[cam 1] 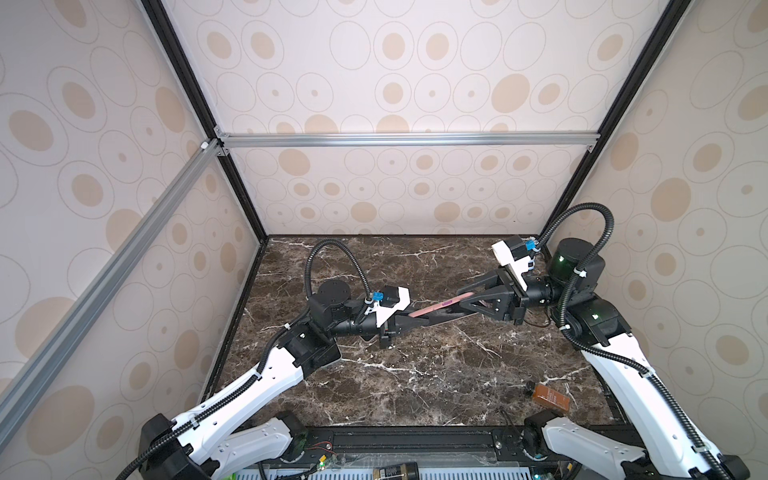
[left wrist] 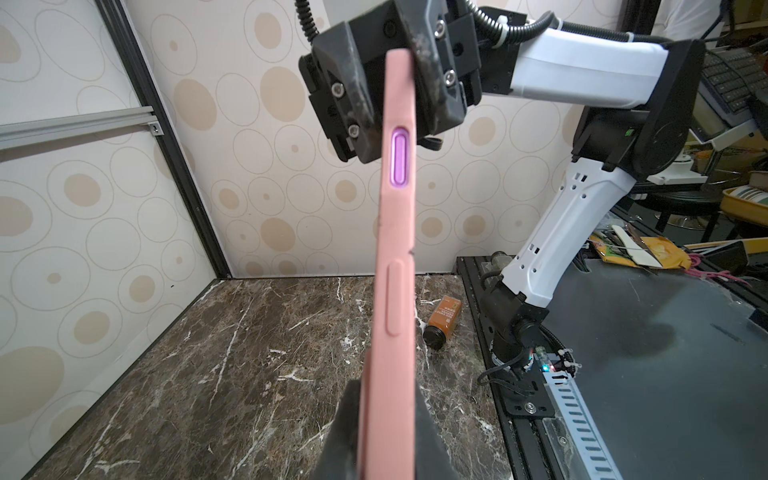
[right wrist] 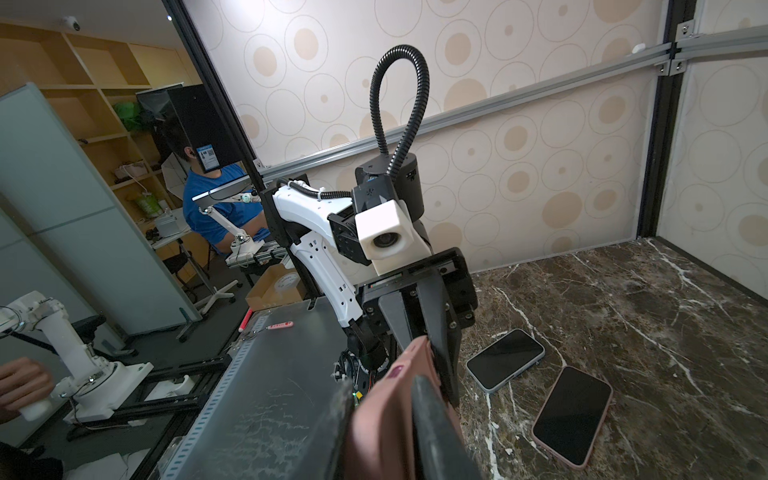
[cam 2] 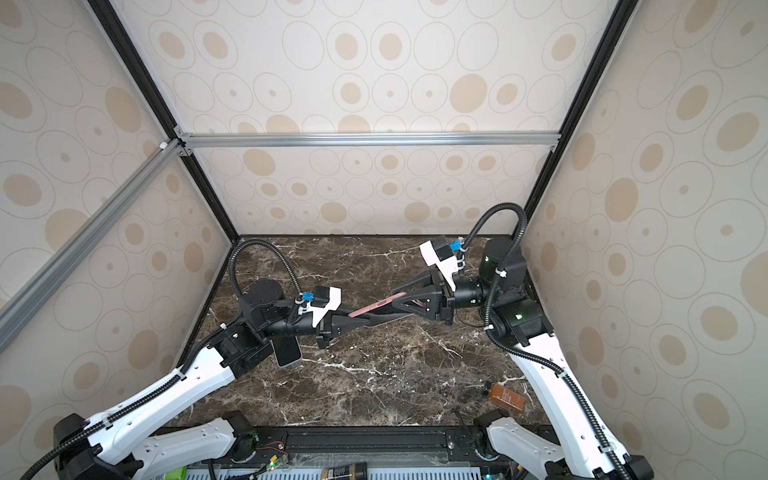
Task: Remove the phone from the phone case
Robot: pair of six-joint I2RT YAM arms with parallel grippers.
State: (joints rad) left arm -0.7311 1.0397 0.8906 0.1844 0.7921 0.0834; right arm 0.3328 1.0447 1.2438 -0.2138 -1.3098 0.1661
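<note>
– So how are the two arms set?
– Both reach in over the middle of the worktop (cam 1: 415, 374), forearms nearly level. The left claw (cam 1: 428, 319) comes in from the left and the right claw (cam 1: 463, 300) from the far right, their tips facing each other.
– And the phone case?
– The phone case (left wrist: 395, 249) is held in the air between them, above the worktop. It is pink and turned edge-up, with a purple side button. The left claw is clenched on one end of it, and the right claw is open around the other. Whether a phone sits inside cannot be told.
</note>
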